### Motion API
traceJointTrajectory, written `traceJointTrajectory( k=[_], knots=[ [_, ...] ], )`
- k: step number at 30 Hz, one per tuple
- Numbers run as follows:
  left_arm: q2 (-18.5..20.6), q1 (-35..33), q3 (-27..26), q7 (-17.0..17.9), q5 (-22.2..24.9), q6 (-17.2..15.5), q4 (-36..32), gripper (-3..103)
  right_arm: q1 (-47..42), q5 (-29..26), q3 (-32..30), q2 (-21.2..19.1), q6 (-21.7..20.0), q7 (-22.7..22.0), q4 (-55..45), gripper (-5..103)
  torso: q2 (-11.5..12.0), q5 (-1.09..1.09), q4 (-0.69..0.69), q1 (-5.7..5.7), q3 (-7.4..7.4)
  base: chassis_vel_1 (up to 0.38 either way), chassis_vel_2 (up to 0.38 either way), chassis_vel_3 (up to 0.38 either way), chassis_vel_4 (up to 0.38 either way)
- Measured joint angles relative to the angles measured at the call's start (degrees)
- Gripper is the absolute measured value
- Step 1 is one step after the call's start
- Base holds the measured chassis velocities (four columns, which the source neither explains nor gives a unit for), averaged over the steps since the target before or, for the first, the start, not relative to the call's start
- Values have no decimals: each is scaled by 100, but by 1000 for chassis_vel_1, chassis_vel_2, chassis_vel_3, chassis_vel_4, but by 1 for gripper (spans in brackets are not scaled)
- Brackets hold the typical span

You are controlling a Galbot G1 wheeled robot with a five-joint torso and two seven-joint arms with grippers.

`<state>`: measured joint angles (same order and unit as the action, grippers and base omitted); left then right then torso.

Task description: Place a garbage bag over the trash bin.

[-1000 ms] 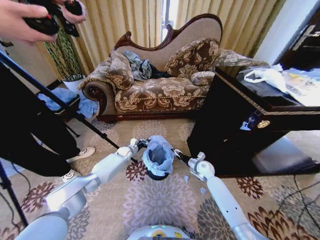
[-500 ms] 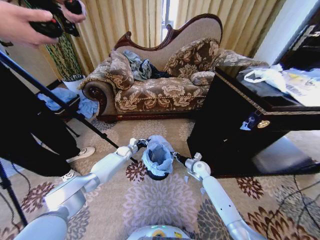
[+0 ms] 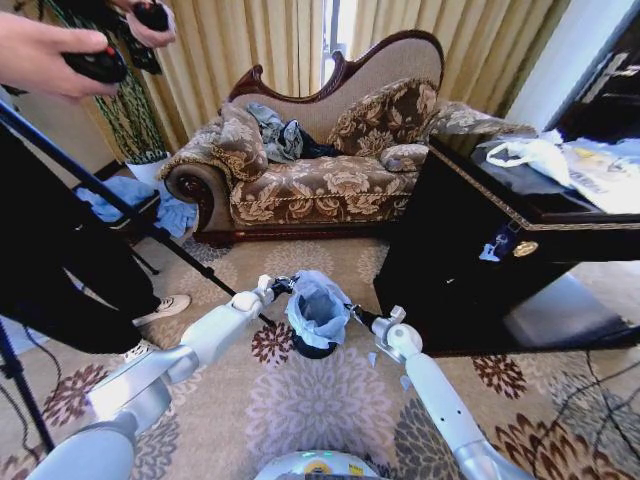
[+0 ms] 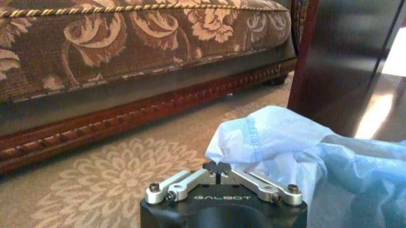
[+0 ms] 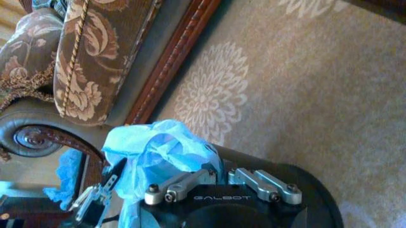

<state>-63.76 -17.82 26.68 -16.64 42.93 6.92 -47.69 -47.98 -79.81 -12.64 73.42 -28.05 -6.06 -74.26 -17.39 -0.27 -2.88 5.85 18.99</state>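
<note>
Head view: the trash bin (image 3: 315, 348) stands on the patterned carpet (image 3: 320, 400) in front of the sofa (image 3: 310, 185), just beside the dark cabinet (image 3: 480, 250). The garbage bag (image 3: 318, 305) is draped over the bin's top, with only the bin's black base exposed below the plastic. The left gripper (image 3: 281, 286) is at the bag's edge on one side of the bin; the right gripper (image 3: 355, 314) is at the edge on the opposite side.

Left wrist view: the left gripper (image 4: 217, 167) has its fingertips pressed together, pinching a fold of the garbage bag (image 4: 279, 142). Right wrist view: the right gripper (image 5: 222, 173) has its tips close together against the garbage bag (image 5: 159, 147), over the bin's black rim (image 5: 298, 175); whether film is caught between them cannot be told.

Procedure, as judged: hold both pinches opposite each other across the bin, spread the bag mouth wider than the rim, and lower evenly so the thin film folds over the rim without tearing or tipping the bin.

The wrist views show the finger state; the head view shows how much of the bin is covered.
</note>
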Motion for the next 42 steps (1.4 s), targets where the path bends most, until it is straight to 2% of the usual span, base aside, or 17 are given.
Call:
traceJointTrajectory(
  k=[9,15,20,25,30,33,37,42],
  knots=[
    [53,81,39,-2,56,-5,-55,0,-168,-247,-4,-35,-52,-227,-343,0,2,0,-3,3,3,0,0,0,0],
    [77,95,61,-25,64,-7,-32,0,-162,-250,5,-11,-41,-235,-355,0,2,-1,-3,3,3,0,0,0,0],
    [104,98,81,-37,81,-17,-17,0,-6,-278,-32,35,-2,-222,-275,0,3,1,3,3,4,0,0,0,0],
    [100,94,92,-38,85,-20,-15,0,38,-244,-78,27,63,-136,-230,0,3,0,1,3,3,0,0,0,0],
    [68,98,106,-38,93,-21,23,0,31,145,-53,-10,155,149,-106,0,3,0,-1,3,2,0,0,0,0],
    [43,107,117,-46,112,-23,73,0,21,609,8,-13,304,453,67,0,3,0,-1,2,2,0,0,0,0],
    [40,107,124,-56,115,-24,97,0,23,965,44,15,439,653,226,0,3,0,-1,2,2,0,0,0,0],
    [28,95,124,-72,117,-25,145,0,28,1169,90,46,545,794,369,0,3,0,-1,2,2,0,0,0,0]
  ],
)
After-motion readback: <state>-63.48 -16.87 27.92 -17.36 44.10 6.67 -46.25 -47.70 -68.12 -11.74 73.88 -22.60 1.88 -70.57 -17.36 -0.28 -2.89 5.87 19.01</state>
